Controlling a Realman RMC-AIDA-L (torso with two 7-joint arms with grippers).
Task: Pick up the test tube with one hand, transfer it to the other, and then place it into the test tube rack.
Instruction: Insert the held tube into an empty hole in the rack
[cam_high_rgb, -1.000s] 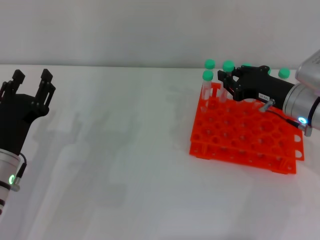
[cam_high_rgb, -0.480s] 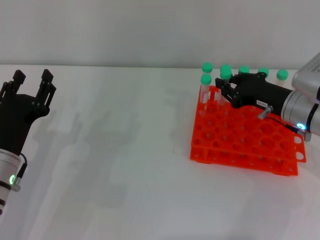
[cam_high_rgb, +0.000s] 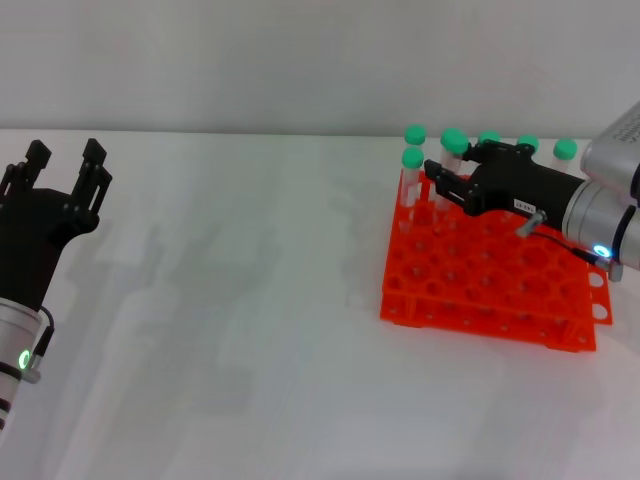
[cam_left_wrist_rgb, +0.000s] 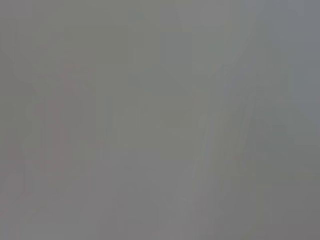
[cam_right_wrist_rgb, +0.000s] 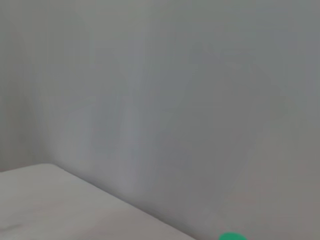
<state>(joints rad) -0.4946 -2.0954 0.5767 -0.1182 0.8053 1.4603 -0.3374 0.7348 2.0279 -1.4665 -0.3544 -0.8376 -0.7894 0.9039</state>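
From the head camera, the orange-red test tube rack (cam_high_rgb: 490, 285) sits on the white table (cam_high_rgb: 250, 330) toward the robot's right, a two-tiered grid of round holes, most of them vacant. Its far side carries the tubes: a back row of green caps, one at the far left corner (cam_high_rgb: 415, 134), two more partly behind the arm (cam_high_rgb: 489, 138) (cam_high_rgb: 527, 143), and one at the right end (cam_high_rgb: 565, 149), plus a second-row tube (cam_high_rgb: 411, 175) standing upright just in front of the corner one. The right gripper (cam_high_rgb: 447, 177), long and black with a small white label on its body, reaches in low over the rack's far rows. The test tube (cam_high_rgb: 452, 150) stands upright between its fingers with its green cap above them and its lower end down among the rack's holes; the fingers look slightly parted around it, though whether they press on it cannot be told. The left gripper (cam_high_rgb: 65, 165) is well apart at the table's left edge, pointing away from the robot with its two fingers spread and nothing between them; a green light shows on its wrist. The left wrist camera shows only a featureless grey field. The right wrist camera shows a pale wall, a strip of the table, and one green cap (cam_right_wrist_rgb: 231, 236) at the frame's edge.
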